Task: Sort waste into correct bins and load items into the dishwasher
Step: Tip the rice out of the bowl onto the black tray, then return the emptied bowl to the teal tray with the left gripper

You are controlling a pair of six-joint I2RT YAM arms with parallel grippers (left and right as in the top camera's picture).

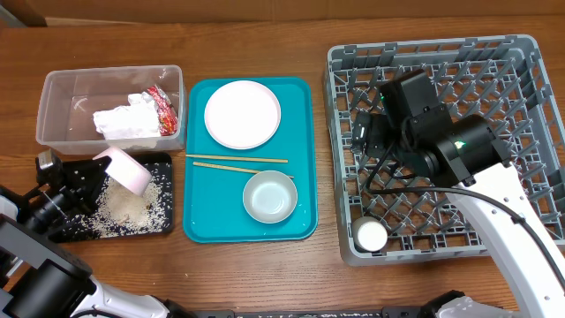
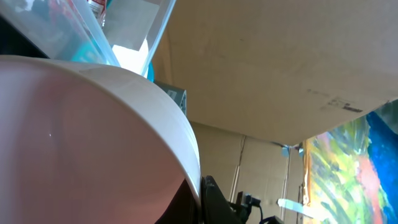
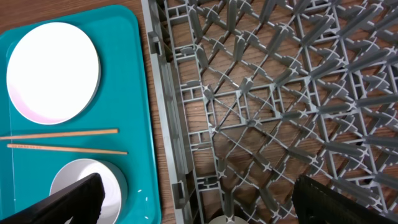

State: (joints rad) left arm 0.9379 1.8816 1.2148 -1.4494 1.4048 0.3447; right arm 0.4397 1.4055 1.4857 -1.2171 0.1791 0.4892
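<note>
My left gripper [image 1: 104, 164] is shut on a tilted pinkish-white bowl [image 1: 126, 169], held over the black tray [image 1: 163, 221], where loose rice [image 1: 124, 208] lies. In the left wrist view the bowl [image 2: 81, 143] fills much of the left half, its rim pinched by a black finger. The clear tub [image 1: 62, 93] holds the crumpled napkin [image 1: 128, 122] and the red wrapper [image 1: 164, 108]. My right gripper [image 3: 199, 202] is open and empty above the grey rack's [image 1: 530, 71] left wall. A small white cup [image 1: 371, 235] stands in the rack's front left corner.
A teal serving tray [image 1: 300, 97] between tub and rack carries a round plate [image 1: 242, 114], two chopsticks [image 1: 237, 162] and a white bowl [image 1: 269, 196]. The right wrist view shows the plate [image 3: 53, 71], chopsticks [image 3: 62, 140] and bowl [image 3: 81, 177].
</note>
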